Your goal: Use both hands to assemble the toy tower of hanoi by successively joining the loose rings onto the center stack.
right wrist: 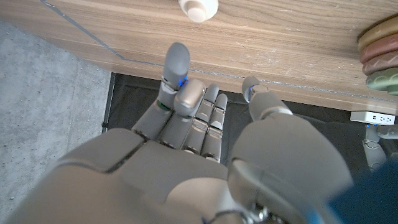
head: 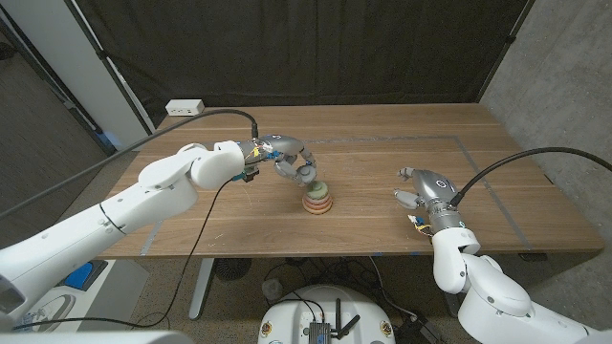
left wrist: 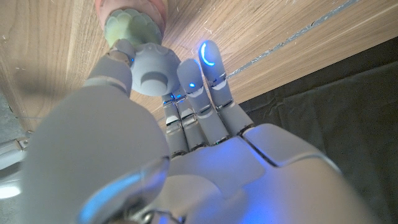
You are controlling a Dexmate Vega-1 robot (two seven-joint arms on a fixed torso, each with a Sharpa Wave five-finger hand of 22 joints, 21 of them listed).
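The ring stack [head: 317, 199] stands mid-table with an orange ring at the bottom, pinkish rings above it and a green ring [head: 318, 187] on top. My left hand [head: 290, 161] reaches in from the left, and its fingertips [left wrist: 149, 71] pinch a grey round piece close to the stack. My right hand [head: 424, 191] hovers over the table's right side, well clear of the stack [right wrist: 379, 56], fingers apart and holding nothing. A small white round piece [right wrist: 199, 7] lies on the wood just beyond its fingertips [right wrist: 177, 59].
A white power strip [head: 186, 107] lies at the table's back left corner. A thin tape line [head: 478, 158] runs across the table's right part. Black cables trail from both wrists, and a dark curtain hangs behind the table.
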